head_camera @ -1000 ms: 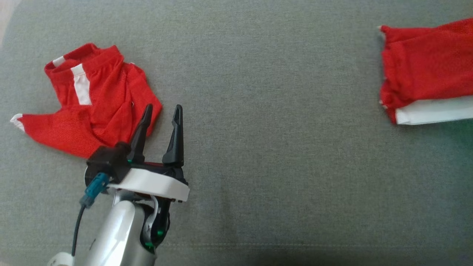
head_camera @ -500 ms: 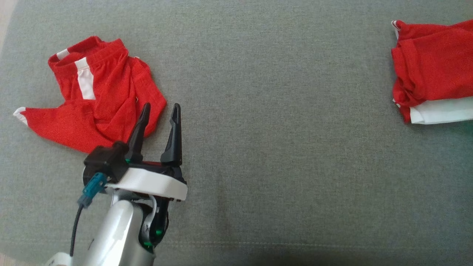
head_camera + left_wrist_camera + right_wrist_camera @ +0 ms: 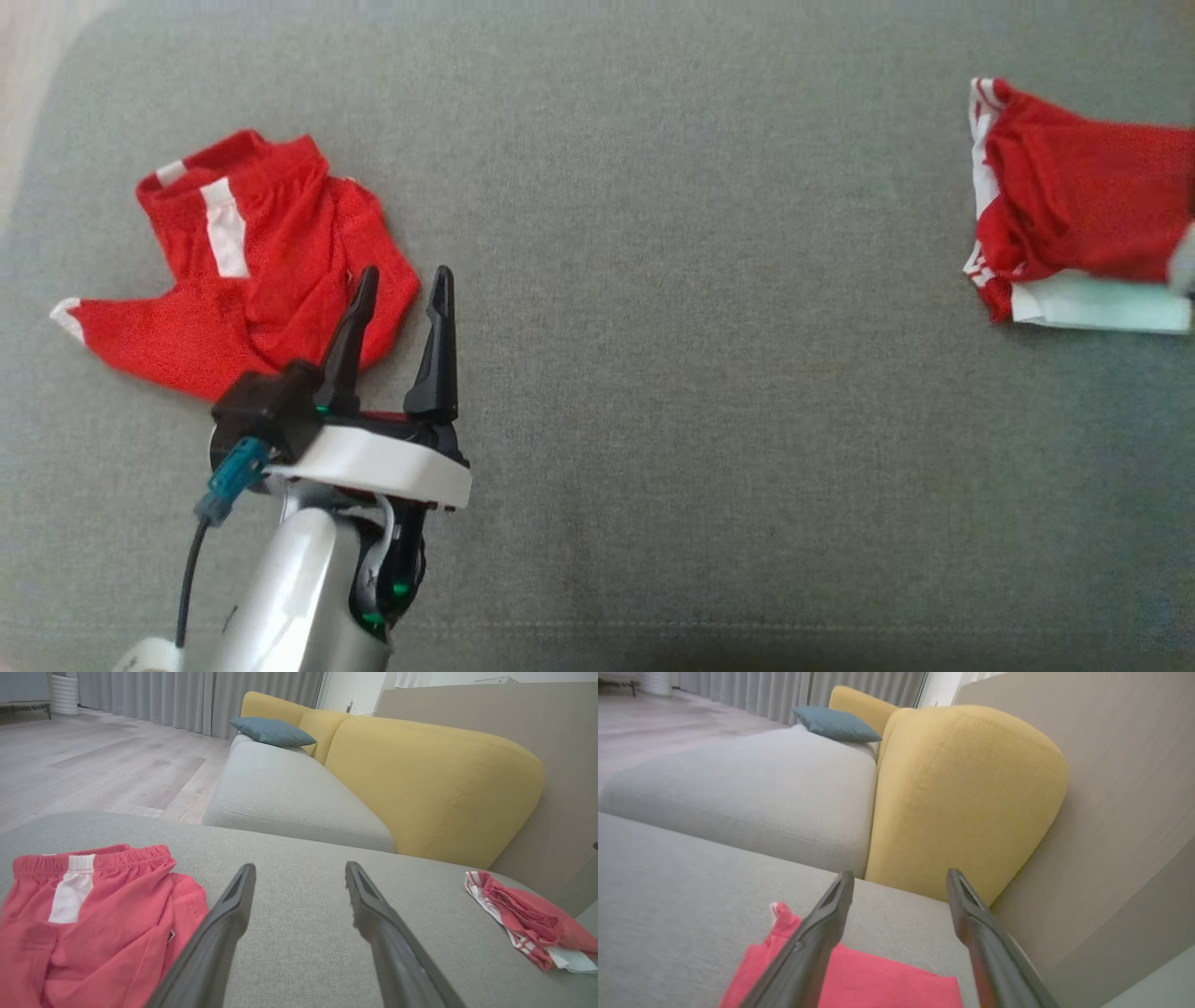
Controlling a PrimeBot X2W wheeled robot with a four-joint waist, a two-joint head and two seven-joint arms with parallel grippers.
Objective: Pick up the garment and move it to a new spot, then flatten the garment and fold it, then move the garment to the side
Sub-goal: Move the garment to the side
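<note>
Surface: a wide grey seat cushion [image 3: 709, 373] is noted as the work area, with a yellow backrest [image 3: 434, 779] behind it and a blue pillow [image 3: 273, 731] on the further seat.

Garments: two red pieces are recorded, well apart.
- A crumpled garment [image 3: 252, 271] with a white stripe [image 3: 227, 238] lies bunched at the cushion's left, one corner drawn out to the left.
- A folded garment [image 3: 1074, 215] lies at the far right edge of the head view. It is compact and layered, with a white panel [image 3: 1092, 308] showing under its near edge.

Grippers:
- The left gripper [image 3: 404, 273] is held low just beside the crumpled garment's right edge, fingers spread wide and empty. One finger is seen across the cloth's edge in the head view; whether it touches the cloth cannot be told.
- The right gripper [image 3: 900, 873] is seen in its own wrist view, fingers likewise spread wide with nothing between them. It is poised above the folded garment, close to the backrest.

Step in hand (judgement): the folded piece is taken to be the task's garment, already set at the side, so the last step is judged essentially done. Nothing is gripped by either arm.

Next move (judgement):
- The right arm is to be lifted straight clear, so that no fingertip catches a layer and opens the fold.
- If the crumpled piece is to be treated next, a pinch on a single raised edge is called for, near the waistband rather than in the bunched middle.
- Thin mesh on soft upholstery is expected to slip, so a low approach is advised.
</note>
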